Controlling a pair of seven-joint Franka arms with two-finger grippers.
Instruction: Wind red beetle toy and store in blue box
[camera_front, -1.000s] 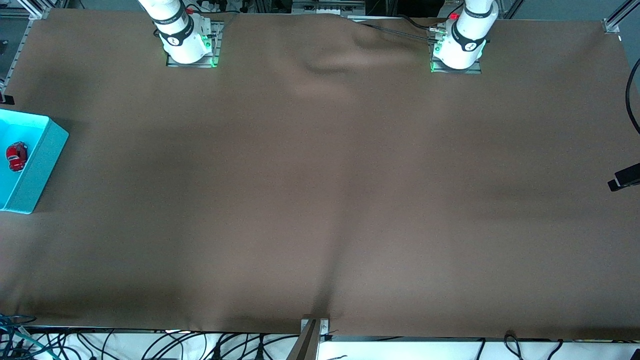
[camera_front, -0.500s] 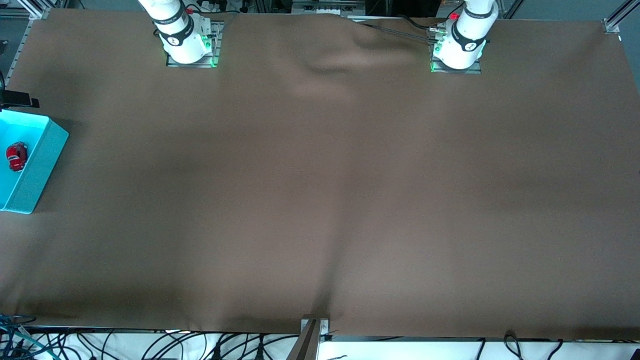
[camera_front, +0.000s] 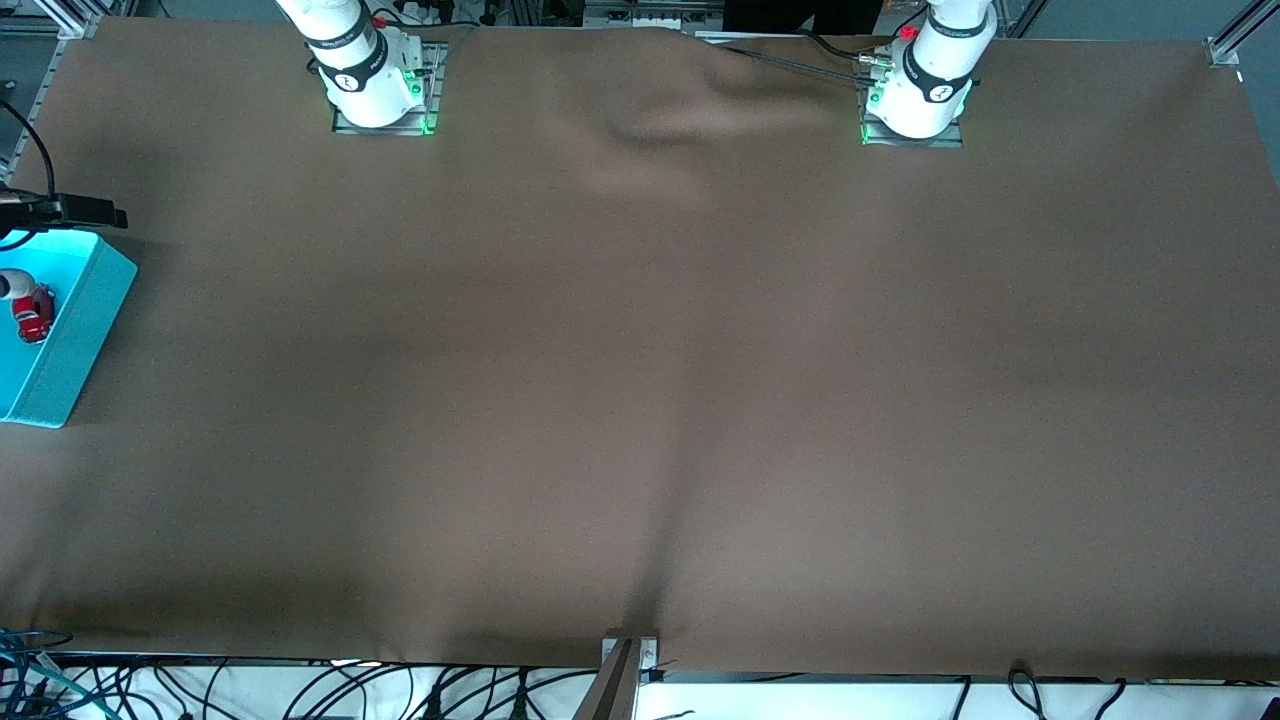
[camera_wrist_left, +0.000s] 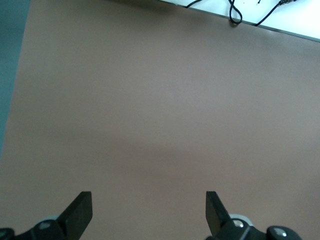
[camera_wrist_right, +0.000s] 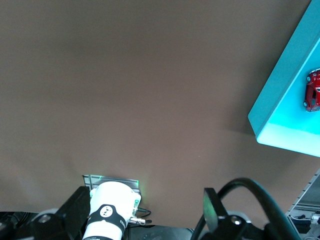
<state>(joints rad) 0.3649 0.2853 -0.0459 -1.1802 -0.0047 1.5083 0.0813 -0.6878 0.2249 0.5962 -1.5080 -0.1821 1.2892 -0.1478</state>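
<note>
Right gripper (camera_wrist_right: 142, 212) had swung in over the blue box (camera_front: 85, 320), fingers spread and empty; red beetle toy (camera_front: 33, 313) sat inside it. Left gripper (camera_wrist_left: 149, 212) hung spread over the brown tablecloth (camera_wrist_left: 160, 110)

front: high, facing bases | wrists: look down | shared: blue box (camera_front: 85, 330)

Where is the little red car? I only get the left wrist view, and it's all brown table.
Observer: The red beetle toy lies inside the blue box, at the right arm's end of the table.
Operator: Is something holding it?
Observer: No. The right gripper is open and empty, up above the table beside the box.
Operator: And my gripper?
Observer: The left gripper, open over bare table, does not show in the front view.
</note>
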